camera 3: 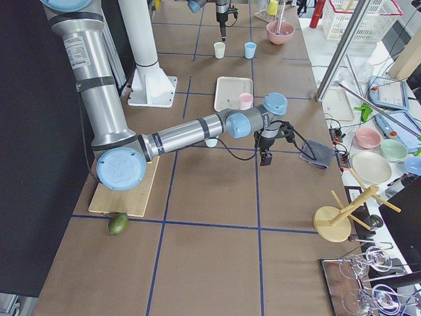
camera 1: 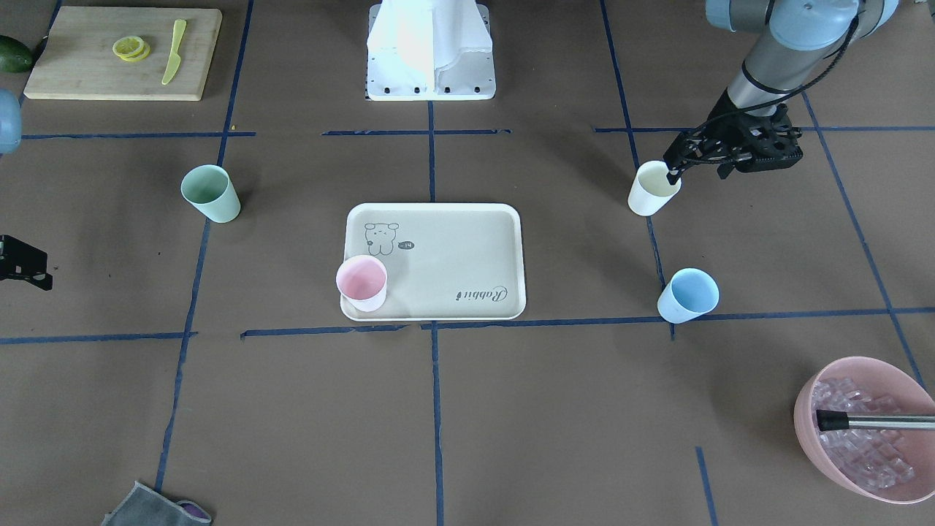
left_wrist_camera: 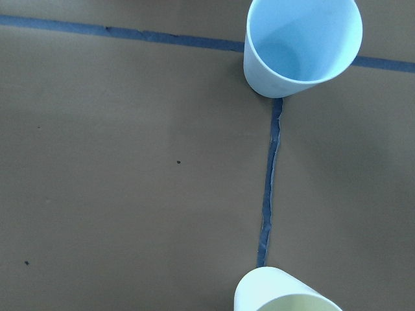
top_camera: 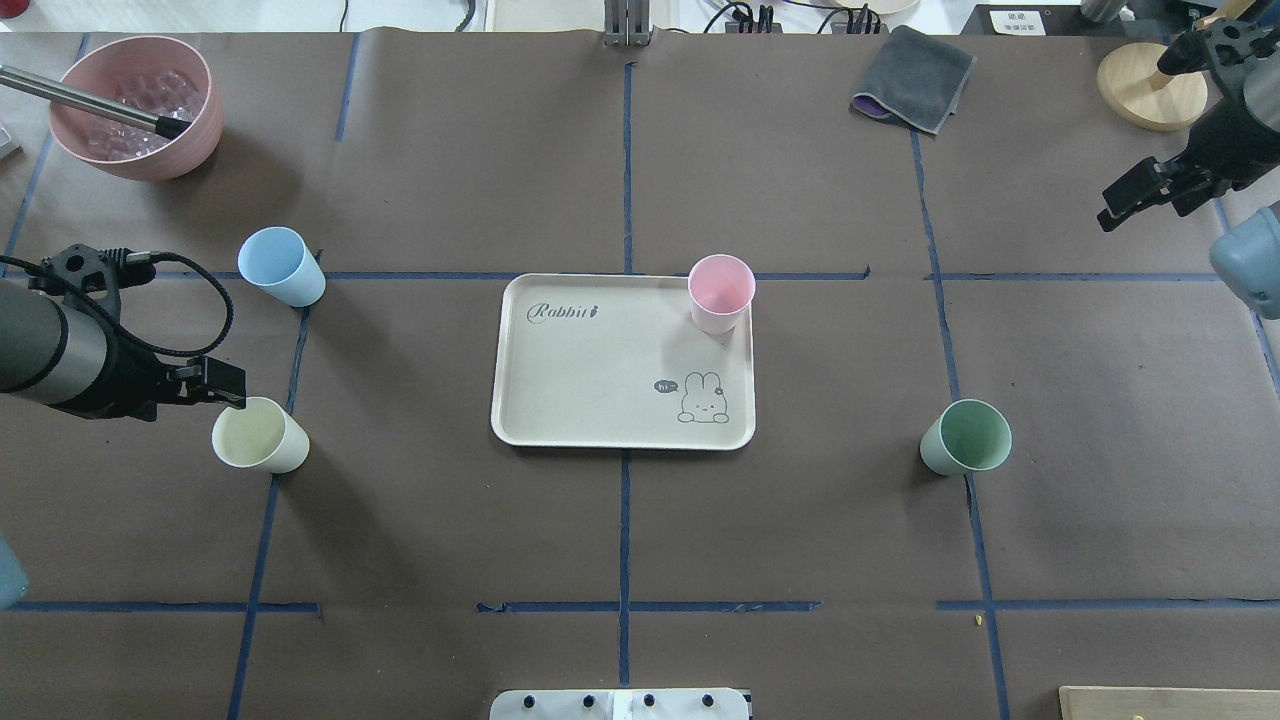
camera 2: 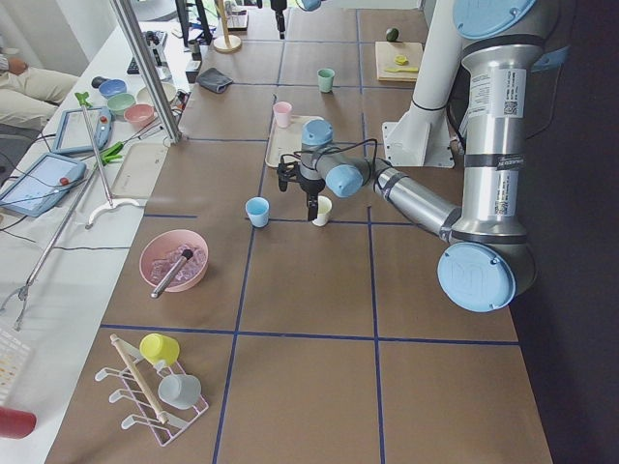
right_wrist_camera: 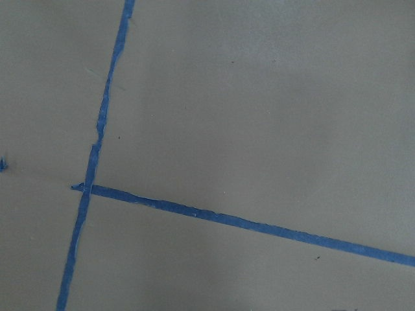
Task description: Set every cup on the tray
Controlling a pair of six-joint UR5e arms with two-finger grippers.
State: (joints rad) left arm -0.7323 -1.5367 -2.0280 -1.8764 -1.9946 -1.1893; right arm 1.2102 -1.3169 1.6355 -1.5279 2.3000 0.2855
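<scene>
Because the cream cup [camera 1: 654, 190] appears light, rigid and smooth, grip it across the rim wall. It stands upright on the table, well apart from the tray [camera 1: 467, 241]. The left gripper [camera 1: 676, 172] hangs at its rim; it is fully open.

Seen from the robot's side, the tray [top_camera: 600, 385] lies mid-table. The 1st cup [top_camera: 720, 292] stands on it, in its 1 o'clock corner. The 2nd cup [top_camera: 965, 437] stands on the table at 3 o'clock from the tray, and the 3rd cup [top_camera: 260, 435] at 9 o'clock. The 4th cup [top_camera: 282, 266] is at 12 o'clock from the 3rd. The bowl [top_camera: 150, 165] is at 10 o'clock from the tray.
</scene>
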